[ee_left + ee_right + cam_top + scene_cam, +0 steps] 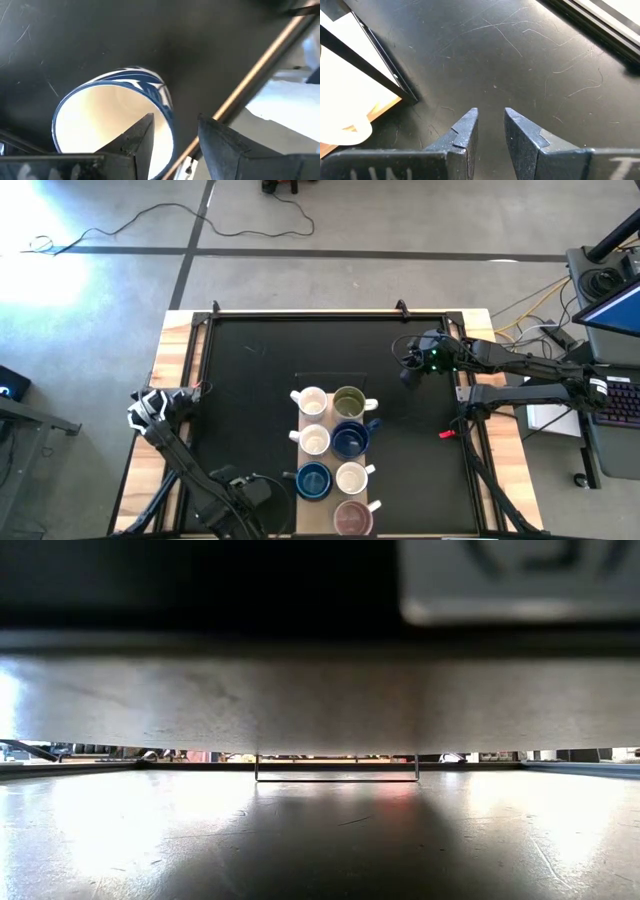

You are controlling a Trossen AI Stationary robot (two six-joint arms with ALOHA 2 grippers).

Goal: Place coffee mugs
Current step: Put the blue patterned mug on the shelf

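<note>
Several coffee mugs stand upright in two rows near the table's front middle, among them a white mug (312, 400), an olive green mug (349, 401), a dark blue mug (349, 439) and a pinkish mug (353, 517). A blue-and-white patterned mug (150, 82) with a white inside stands on the black table top under my left gripper (175, 135). That gripper is open and points down, with one finger over the mug's inside and one outside its wall. In the high view the left arm (235, 492) hides this mug. My right gripper (491, 117) hangs open over bare table at the right.
A metal rail (260, 65) along the table's edge runs close beside the patterned mug. The mug rows sit on a tan board (297, 438). Bare black table top (250, 370) lies to the far left. The low view is mostly blocked by a grey surface (320, 700).
</note>
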